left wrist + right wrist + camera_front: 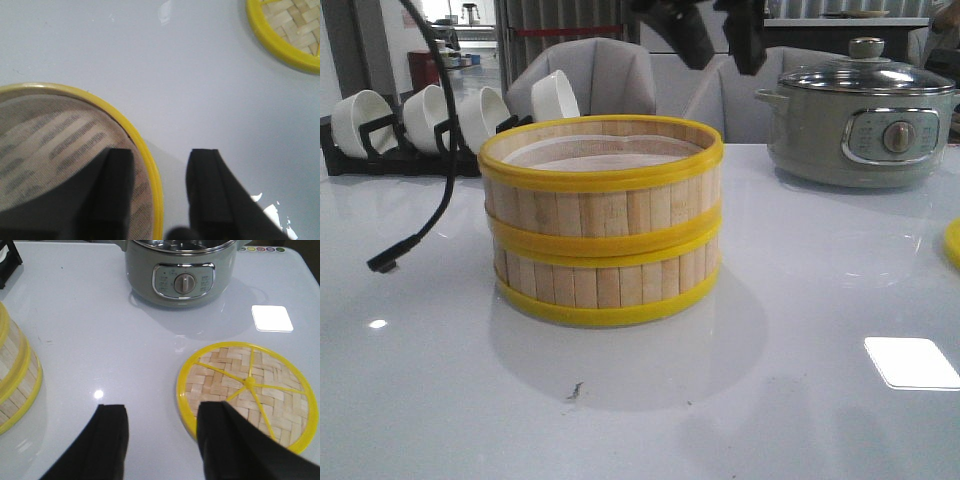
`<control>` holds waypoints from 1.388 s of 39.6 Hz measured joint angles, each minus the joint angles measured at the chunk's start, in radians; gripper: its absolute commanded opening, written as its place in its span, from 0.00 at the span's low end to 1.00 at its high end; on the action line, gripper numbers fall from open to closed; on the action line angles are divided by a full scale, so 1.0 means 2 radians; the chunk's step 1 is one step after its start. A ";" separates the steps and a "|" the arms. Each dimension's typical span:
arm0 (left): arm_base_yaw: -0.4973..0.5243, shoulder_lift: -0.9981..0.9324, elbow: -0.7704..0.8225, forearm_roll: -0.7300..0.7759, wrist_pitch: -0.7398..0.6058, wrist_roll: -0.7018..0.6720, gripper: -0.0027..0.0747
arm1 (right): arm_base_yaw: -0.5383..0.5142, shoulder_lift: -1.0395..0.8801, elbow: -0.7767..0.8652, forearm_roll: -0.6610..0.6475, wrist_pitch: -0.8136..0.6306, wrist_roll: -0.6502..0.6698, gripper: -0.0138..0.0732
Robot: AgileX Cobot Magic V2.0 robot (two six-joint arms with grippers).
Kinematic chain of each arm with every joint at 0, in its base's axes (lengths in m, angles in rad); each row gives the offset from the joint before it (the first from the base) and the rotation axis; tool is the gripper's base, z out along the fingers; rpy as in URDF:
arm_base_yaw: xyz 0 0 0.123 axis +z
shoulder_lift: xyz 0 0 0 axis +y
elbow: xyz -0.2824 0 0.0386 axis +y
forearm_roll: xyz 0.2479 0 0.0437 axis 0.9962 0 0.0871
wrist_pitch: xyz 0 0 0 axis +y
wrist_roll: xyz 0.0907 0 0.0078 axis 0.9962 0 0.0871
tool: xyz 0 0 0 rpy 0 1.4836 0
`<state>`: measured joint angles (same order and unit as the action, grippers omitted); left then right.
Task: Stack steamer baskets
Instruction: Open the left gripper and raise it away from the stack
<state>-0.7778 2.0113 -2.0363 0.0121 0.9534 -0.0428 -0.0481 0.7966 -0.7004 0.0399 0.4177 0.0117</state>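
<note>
Two steamer baskets stand stacked in the middle of the table, the upper basket point(600, 205) on the lower basket point(605, 280). My left gripper point(715, 35) is open and empty, held above the right side of the upper basket. In the left wrist view my left gripper point(162, 175) straddles the yellow rim point(125, 125) from above, with one finger over the pale liner point(50, 135) and the other outside. My right gripper point(162, 425) is open and empty over bare table, between the stack point(15, 375) and the woven lid point(245, 390).
The woven lid lies flat at the table's right side point(954, 245) and shows in the left wrist view point(290, 30). A grey cooking pot point(860, 120) with a glass lid stands at the back right. A rack of white bowls point(420, 120) stands at the back left. A black cable point(430, 210) hangs at the left.
</note>
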 measured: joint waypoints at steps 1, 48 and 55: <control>0.000 -0.001 -0.004 0.001 0.003 0.000 0.16 | 0.000 0.000 0.000 0.000 0.000 0.000 0.65; 0.339 -0.567 0.453 0.018 -0.144 -0.040 0.15 | 0.000 0.000 0.000 0.000 0.001 0.000 0.65; 0.340 -0.692 0.604 0.017 -0.195 -0.042 0.15 | 0.000 0.000 0.000 0.000 0.001 0.000 0.65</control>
<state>-0.0982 0.6268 -0.8274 0.0459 0.5628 -0.1272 -0.0481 0.7966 -0.7004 0.0399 0.4199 0.0117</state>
